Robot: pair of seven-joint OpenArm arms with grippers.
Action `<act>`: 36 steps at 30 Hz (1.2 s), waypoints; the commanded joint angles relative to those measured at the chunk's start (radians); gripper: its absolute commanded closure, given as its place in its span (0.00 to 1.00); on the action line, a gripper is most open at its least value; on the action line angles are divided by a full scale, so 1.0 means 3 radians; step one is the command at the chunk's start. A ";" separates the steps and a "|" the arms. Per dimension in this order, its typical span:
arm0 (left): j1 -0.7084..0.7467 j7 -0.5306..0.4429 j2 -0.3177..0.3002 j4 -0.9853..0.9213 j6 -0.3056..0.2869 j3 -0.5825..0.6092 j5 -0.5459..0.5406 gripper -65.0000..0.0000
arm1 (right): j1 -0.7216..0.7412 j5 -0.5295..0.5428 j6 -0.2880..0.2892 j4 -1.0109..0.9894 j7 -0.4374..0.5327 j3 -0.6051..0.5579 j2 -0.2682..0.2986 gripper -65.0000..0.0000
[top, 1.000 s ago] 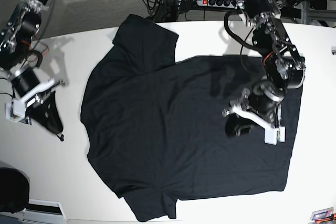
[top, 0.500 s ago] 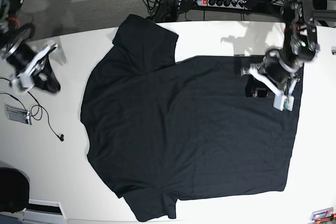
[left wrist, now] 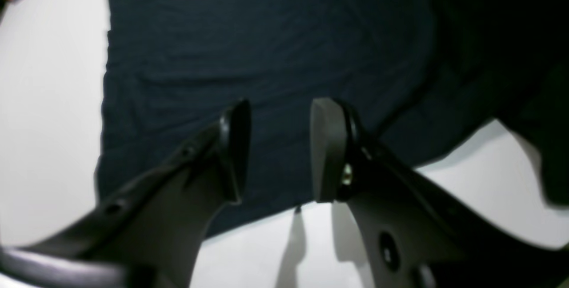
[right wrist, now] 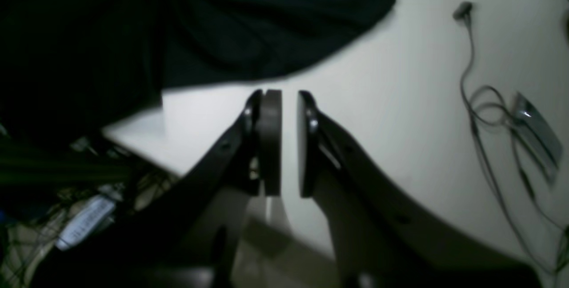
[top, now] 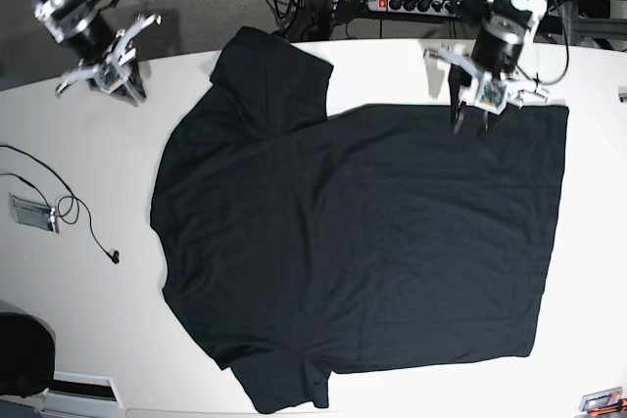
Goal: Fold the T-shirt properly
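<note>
The black T-shirt (top: pixel 353 242) lies spread flat on the white table (top: pixel 98 330), one sleeve pointing to the far edge and one to the near edge. My left gripper (top: pixel 473 116) hovers over the shirt's far edge near the hem corner. In the left wrist view it (left wrist: pixel 278 114) is open with nothing between its fingers, above the T-shirt (left wrist: pixel 266 34). My right gripper (top: pixel 125 85) is off the cloth at the far left of the table. In the right wrist view it (right wrist: pixel 289 101) is shut to a thin slit and holds nothing; the T-shirt (right wrist: pixel 222 21) lies beyond it.
A thin black cable (top: pixel 69 210) and a small silver device (top: pixel 29 212) lie on the table's left side; the cable (right wrist: pixel 471 101) and the device (right wrist: pixel 533 132) also show in the right wrist view. A power strip (top: pixel 411 4) and wires sit behind the far edge.
My left arm moved from over the shirt's hem side to its far edge. My right arm swung from the table's left side to the far left corner, uncovering the cable and device.
</note>
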 commanded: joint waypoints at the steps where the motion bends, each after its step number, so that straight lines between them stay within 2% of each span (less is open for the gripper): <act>1: 0.0131 -0.0056 -0.0024 0.0055 0.0018 -0.0013 0.0182 0.68 | -0.0084 -0.0118 0.0020 0.0048 0.0197 0.0032 -0.0041 0.90; 2: 0.0213 -0.0056 -0.0024 0.0055 0.0044 -0.0013 0.0397 0.68 | -0.0135 -0.0363 0.0020 0.0048 0.0341 0.0037 -0.0128 0.90; 4: 0.0367 -0.0056 -0.0024 0.0055 0.0218 0.0002 0.0827 0.68 | -0.0207 -0.0762 0.0020 0.0048 0.0550 0.0037 -0.0246 0.90; 7: 0.0530 -0.0051 -0.0029 0.0055 0.0524 -0.0003 0.1251 0.68 | -0.0289 -0.0880 0.0020 0.0048 0.0637 0.0037 -0.0276 0.90; 12: 0.0796 -0.0010 -0.0029 0.0055 0.0565 -0.0167 0.1354 0.67 | -0.0294 -0.0890 0.0020 0.0048 0.0642 0.0088 -0.0271 0.90; 15: 0.0924 0.0210 -0.0029 0.0055 0.0565 -0.0295 0.1364 0.67 | -0.0294 -0.1038 0.0020 0.0048 0.0642 0.0088 -0.0271 0.89; 17: 0.0960 0.0399 -0.0040 0.0055 0.0565 -0.0325 0.1369 0.66 | -0.0289 -0.1233 0.0020 0.0048 0.0647 0.0088 -0.0271 0.84; 19: 0.1026 0.0486 -0.0040 0.0055 0.0565 -0.0392 0.1487 0.59 | -0.0294 -0.1391 0.0020 0.0043 0.0745 0.0083 -0.0276 0.74; 21: 0.1057 0.0486 -0.0040 0.0055 0.0570 -0.0433 0.1788 0.48 | -0.0294 -0.1407 0.0020 0.0043 0.0857 0.0078 -0.0286 0.63; 24: 0.1078 0.0491 -0.0045 0.0055 0.0570 -0.0438 0.2213 0.41 | -0.0294 -0.1407 0.0020 0.0043 0.0903 -0.0045 -0.0292 0.55; 27: 0.1078 0.0496 -0.0050 0.0050 0.0570 -0.0464 0.2300 0.49 | -0.0283 -0.1427 0.0020 0.0043 0.0883 -0.0203 -0.0297 0.61; 32: 0.1072 0.0834 -0.0244 0.0040 0.0535 -0.0750 0.2300 0.66 | -0.0273 -0.1427 0.0020 0.0043 0.0883 -0.0259 -0.0297 0.74; 34: 0.1083 0.0890 -0.0346 0.0035 0.0371 -0.0816 0.2290 0.68 | -0.0263 -0.1427 0.0020 0.0043 0.0888 -0.0249 -0.0302 0.75; 36: 0.1124 0.0941 -0.0398 0.0035 0.0115 -0.0903 0.2203 0.68 | -0.0263 -0.1427 0.0020 0.0043 0.0883 -0.0249 -0.0302 0.75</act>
